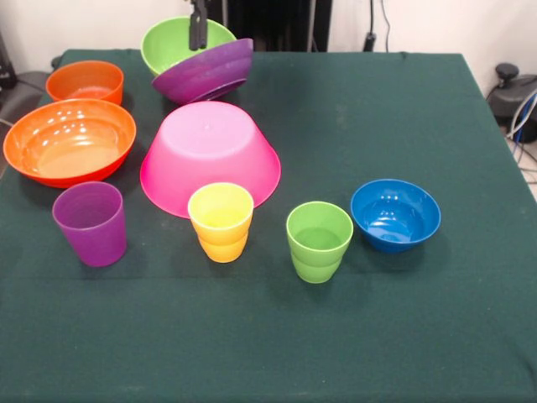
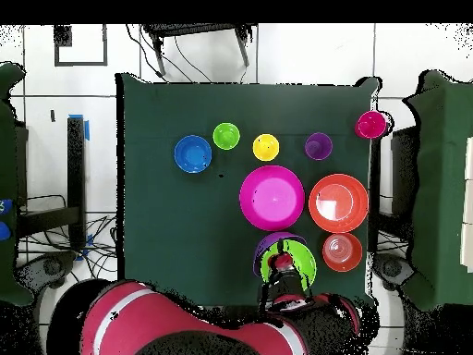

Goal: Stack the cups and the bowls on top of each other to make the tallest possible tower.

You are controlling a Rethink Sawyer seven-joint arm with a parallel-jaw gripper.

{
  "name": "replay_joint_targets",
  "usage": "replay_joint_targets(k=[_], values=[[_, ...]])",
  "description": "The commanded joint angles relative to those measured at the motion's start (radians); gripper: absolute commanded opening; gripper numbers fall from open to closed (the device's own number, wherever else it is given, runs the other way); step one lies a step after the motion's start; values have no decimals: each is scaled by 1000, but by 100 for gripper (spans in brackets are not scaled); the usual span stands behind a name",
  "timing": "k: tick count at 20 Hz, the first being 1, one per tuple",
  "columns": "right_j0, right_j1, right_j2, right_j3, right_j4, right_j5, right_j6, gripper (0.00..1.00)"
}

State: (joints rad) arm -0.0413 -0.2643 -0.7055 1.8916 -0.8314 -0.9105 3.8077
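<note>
The pink bowl [image 1: 210,155] [image 2: 272,197] sits upside down mid-table. Behind it the lime green bowl [image 1: 172,42] [image 2: 297,263] lies nested in the purple bowl [image 1: 205,71] [image 2: 262,246], both tilted, the green one showing its inside to the front camera and the purple one its outside. My gripper [image 1: 198,32] [image 2: 280,270] comes down onto the green bowl's far rim and is shut on it. In a row at the front stand the purple cup [image 1: 90,222] [image 2: 319,145], yellow cup [image 1: 221,221] [image 2: 266,146] and green cup [image 1: 319,241] [image 2: 226,137]. A pink cup [image 2: 370,124] stands at a table corner, seen only from overhead.
The large orange bowl [image 1: 70,141] [image 2: 338,202] and small orange bowl [image 1: 85,81] [image 2: 343,250] sit upright beside the pink one. The blue bowl [image 1: 395,214] [image 2: 193,153] stands beside the green cup. The green cloth [image 1: 377,109] covers the table.
</note>
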Motion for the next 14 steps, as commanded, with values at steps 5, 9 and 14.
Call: replay_joint_targets(k=[5, 9, 14], values=[[9, 76, 180, -89, 89, -47, -215, 100], [11, 94, 183, -96, 111, -58, -221, 100], [12, 103, 177, -107, 114, -60, -219, 100]])
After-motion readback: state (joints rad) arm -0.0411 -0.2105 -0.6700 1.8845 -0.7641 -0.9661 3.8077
